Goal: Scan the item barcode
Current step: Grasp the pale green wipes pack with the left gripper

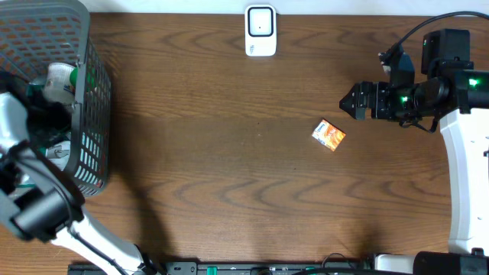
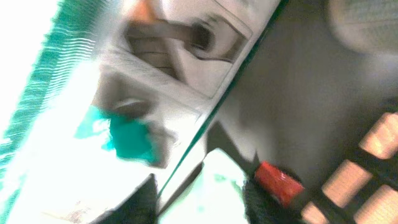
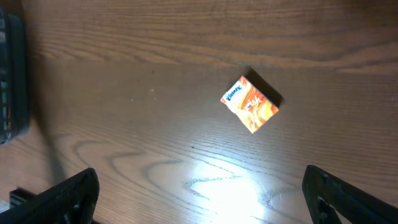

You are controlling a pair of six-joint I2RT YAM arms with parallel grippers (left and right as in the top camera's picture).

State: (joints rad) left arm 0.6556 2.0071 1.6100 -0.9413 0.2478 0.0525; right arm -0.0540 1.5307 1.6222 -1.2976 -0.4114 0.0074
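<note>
My left arm reaches down into the grey mesh basket [image 1: 92,114] at the table's left edge. In the blurred left wrist view, my left gripper [image 2: 205,202] has its jaws apart, with a pale white-green packet [image 2: 214,186] between them; whether the fingers touch it I cannot tell. A red item [image 2: 278,183] lies beside the right finger. The white barcode scanner [image 1: 260,30] stands at the far middle of the table. A small orange tissue pack [image 1: 329,135] [image 3: 250,104] lies on the wood at right. My right gripper [image 1: 355,101] [image 3: 199,190] hovers wide open and empty just beyond the pack.
The basket holds several packaged goods, among them a white pack with green print [image 2: 124,134] and a white bottle [image 1: 59,79]. Its mesh wall [image 2: 373,168] is close on the right in the left wrist view. The basket's dark corner [image 3: 11,74] shows at the left of the right wrist view.
</note>
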